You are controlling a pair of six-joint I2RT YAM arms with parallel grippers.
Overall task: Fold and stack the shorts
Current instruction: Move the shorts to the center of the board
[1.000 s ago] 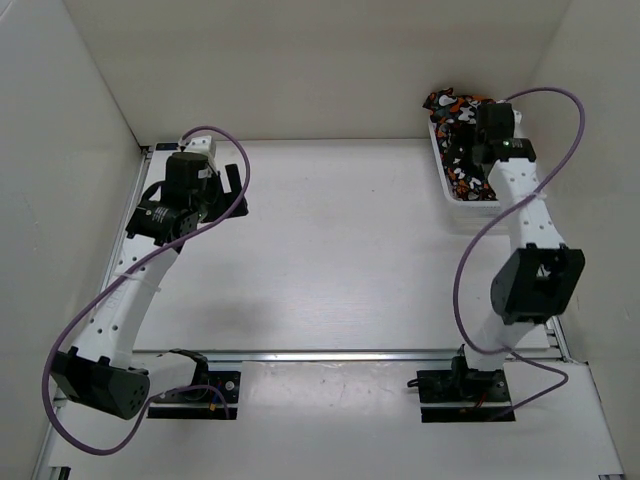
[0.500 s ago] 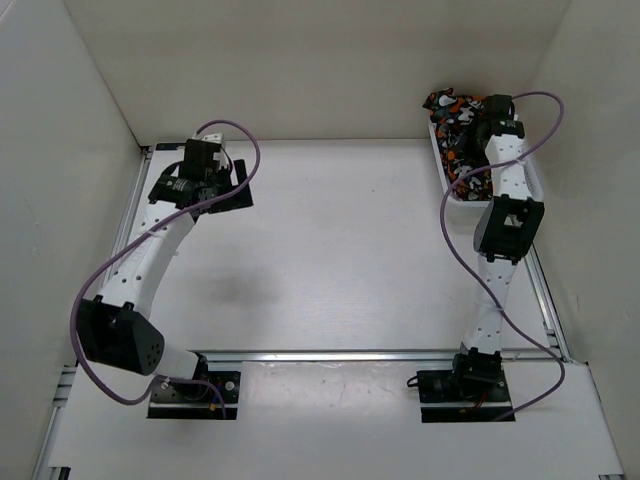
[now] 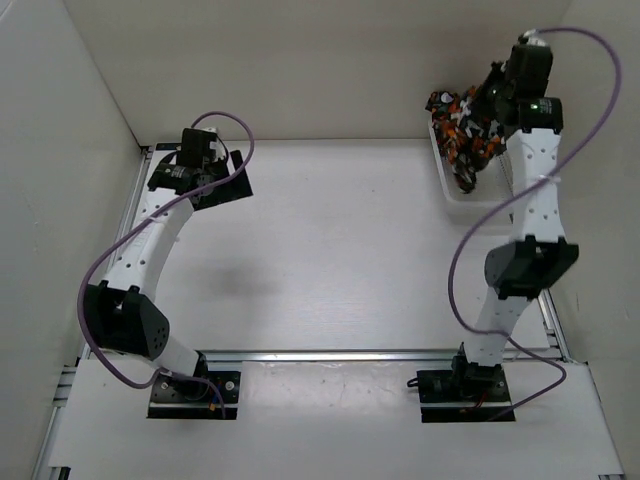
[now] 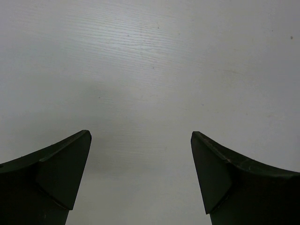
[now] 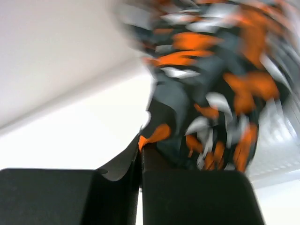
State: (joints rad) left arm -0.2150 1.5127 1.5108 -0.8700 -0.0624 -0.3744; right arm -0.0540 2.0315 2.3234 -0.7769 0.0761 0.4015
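The shorts (image 3: 463,138), patterned in orange, black, grey and white, hang in a bunch above the white mesh basket (image 3: 449,192) at the back right. My right gripper (image 3: 491,97) is raised over the basket and shut on an edge of the shorts. In the right wrist view the closed right gripper (image 5: 141,151) pinches the blurred shorts (image 5: 211,93), which hang beyond it. My left gripper (image 3: 233,176) hovers at the back left, far from the shorts. In the left wrist view the left gripper (image 4: 140,157) is open over bare table.
White walls enclose the table on the left, back and right. The basket stands against the right wall, its mesh (image 5: 281,150) showing behind the shorts. A metal rail (image 3: 330,354) runs across the table just beyond the arm bases.
The right gripper closed on the shorts in the basket and rose, pulling them upward. The left arm stretched further toward the back left, its gripper staying open.
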